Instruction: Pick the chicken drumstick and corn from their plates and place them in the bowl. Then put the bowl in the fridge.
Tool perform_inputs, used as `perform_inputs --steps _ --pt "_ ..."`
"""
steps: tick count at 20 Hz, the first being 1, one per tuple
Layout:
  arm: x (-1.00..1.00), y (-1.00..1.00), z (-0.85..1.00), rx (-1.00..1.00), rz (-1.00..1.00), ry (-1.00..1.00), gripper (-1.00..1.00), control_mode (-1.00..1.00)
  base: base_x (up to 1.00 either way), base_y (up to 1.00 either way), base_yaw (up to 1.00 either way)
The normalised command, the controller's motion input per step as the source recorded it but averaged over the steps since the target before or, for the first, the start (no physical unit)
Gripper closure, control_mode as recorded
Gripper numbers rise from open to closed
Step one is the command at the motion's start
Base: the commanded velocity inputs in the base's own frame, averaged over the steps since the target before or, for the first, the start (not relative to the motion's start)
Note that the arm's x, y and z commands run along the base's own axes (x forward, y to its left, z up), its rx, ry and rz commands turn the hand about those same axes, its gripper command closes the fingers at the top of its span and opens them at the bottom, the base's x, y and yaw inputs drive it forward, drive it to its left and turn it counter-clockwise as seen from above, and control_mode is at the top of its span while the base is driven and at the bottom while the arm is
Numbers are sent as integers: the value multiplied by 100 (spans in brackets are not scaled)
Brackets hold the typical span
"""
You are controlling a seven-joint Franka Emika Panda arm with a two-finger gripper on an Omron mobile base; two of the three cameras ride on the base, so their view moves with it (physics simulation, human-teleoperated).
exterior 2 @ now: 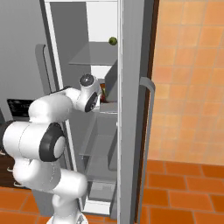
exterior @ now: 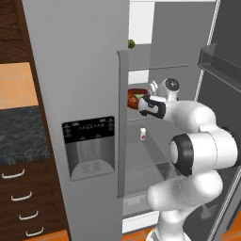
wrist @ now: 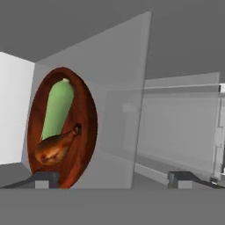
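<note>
My 3 pictures are evenly lit, flat and a little soft, with no glare; the dark reddish-brown wooden bowl (wrist: 61,127) looks stretched.

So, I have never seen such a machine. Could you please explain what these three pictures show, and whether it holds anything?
It is a white robot arm on a driving base, reaching into an open fridge. Two pictures come from cameras on the base, behind the arm to its left and right. The third comes from a camera on the hand. There, a brown wooden bowl rests on a fridge shelf, with the corn and the chicken drumstick inside. The gripper is open and holds nothing.
</note>
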Motion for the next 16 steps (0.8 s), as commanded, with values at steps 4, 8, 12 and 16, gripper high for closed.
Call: perform_inputs --steps 4,8,12,16 --pt "-100 16 36 -11 17 0 -100 -100 0 0 0" --pt "-100 24 6 -14 11 3 -100 -100 0 0 0" --pt "-100 10 -2 -17 2 10 -100 -100 0 0 0" --pt "-100 0 -17 -15 1 9 -100 -100 0 0 0"
